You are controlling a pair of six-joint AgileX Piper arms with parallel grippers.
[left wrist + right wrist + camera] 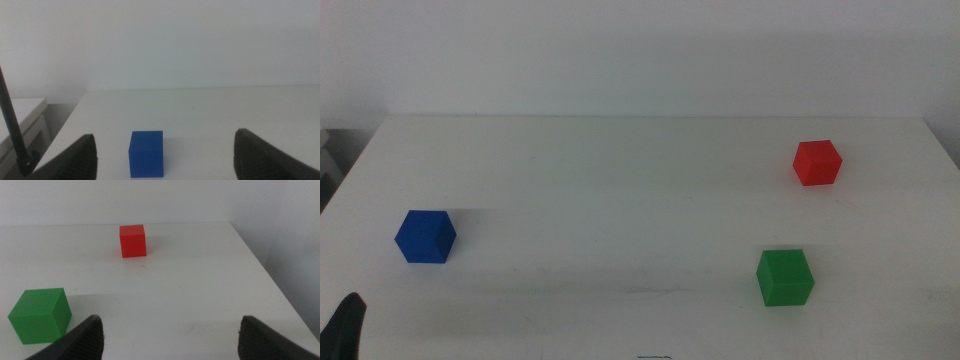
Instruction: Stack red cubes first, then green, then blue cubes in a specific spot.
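Note:
The red cube (817, 162) sits at the far right of the white table; it also shows in the right wrist view (132, 240). The green cube (785, 277) sits nearer, at the front right, and shows in the right wrist view (40, 315). The blue cube (425, 236) sits at the left, and shows in the left wrist view (146, 153). My left gripper (165, 157) is open, raised at the front left corner (345, 325), the blue cube ahead between its jaws. My right gripper (172, 340) is open and out of the middle view, with both cubes ahead of it.
The white table (620, 200) ends at a far edge against a white wall and at a right edge (265, 265). A thin dark rod (12, 125) and a white shelf stand beyond the table's left edge.

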